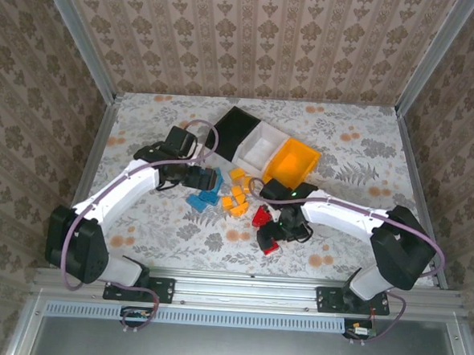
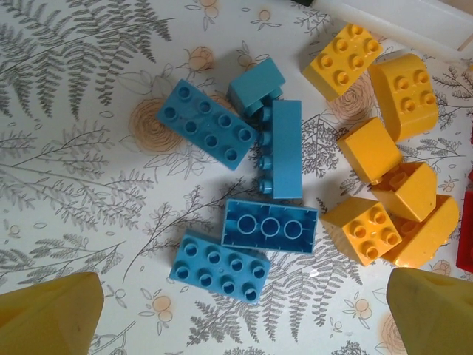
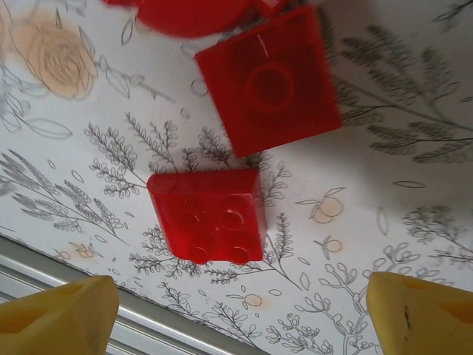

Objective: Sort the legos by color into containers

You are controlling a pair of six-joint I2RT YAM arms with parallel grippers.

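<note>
A black bin [image 1: 238, 128], white bin [image 1: 260, 151] and orange bin [image 1: 292, 163] stand in a row. Blue bricks [image 1: 203, 198] lie by the left tool [image 1: 213, 181], yellow bricks [image 1: 237, 196] in the middle, red bricks [image 1: 262, 218] by the right tool [image 1: 277, 231].

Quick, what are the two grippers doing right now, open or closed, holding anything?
Left gripper: open, empty, above the blue legos.
Right gripper: open, empty, above a red lego.

bright even light, soft shadows, blurred near edges
</note>
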